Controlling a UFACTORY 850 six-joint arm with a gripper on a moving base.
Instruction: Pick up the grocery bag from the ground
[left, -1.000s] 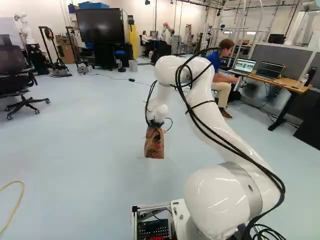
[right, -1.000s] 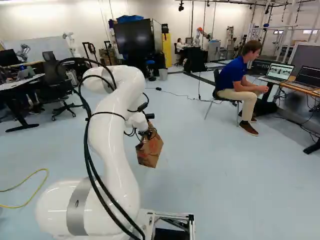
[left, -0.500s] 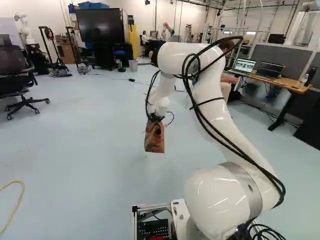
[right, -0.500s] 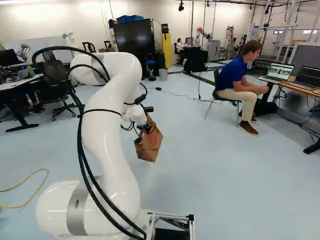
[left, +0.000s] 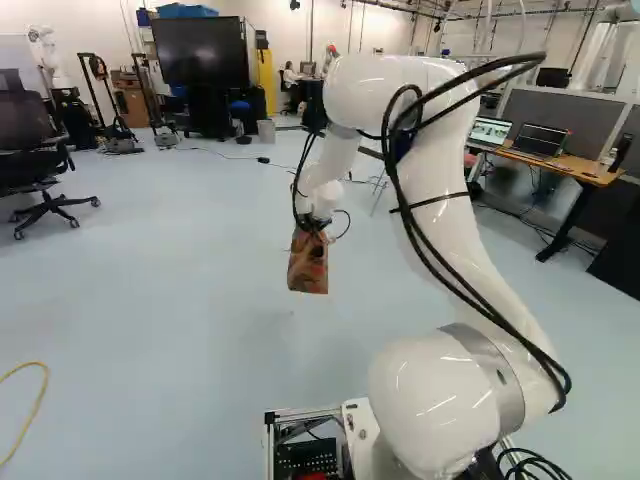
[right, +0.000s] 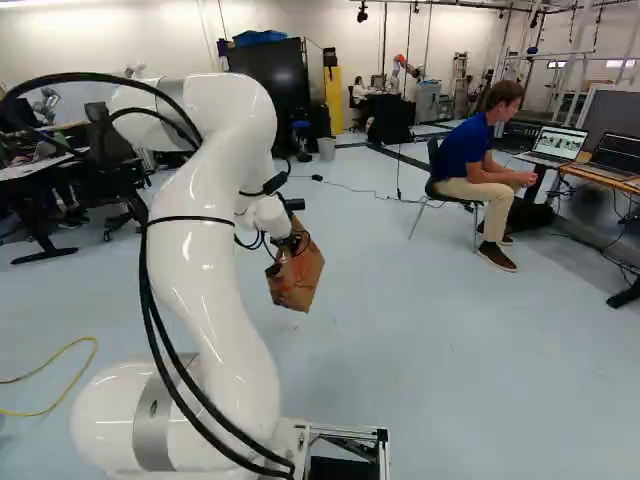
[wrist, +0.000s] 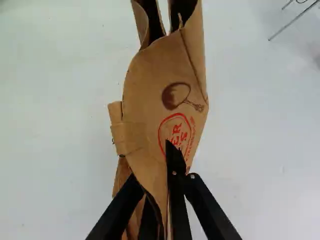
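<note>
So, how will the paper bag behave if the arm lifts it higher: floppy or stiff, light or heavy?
Probably rather floppy: the paper bag is folded and creased near the gripper. It seems light, as it hangs tilted in the right base view. It may swing or twist a little, being held only near one end.

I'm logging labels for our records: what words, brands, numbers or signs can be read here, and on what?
No text reads whole.
Bag: red lettering in a ring, partly covered; smaller red print beside it, too blurred to read.
Arm: a small mark on its lowest joint, too small to read.
Left laptop and right laptop: screens too small to read.
</note>
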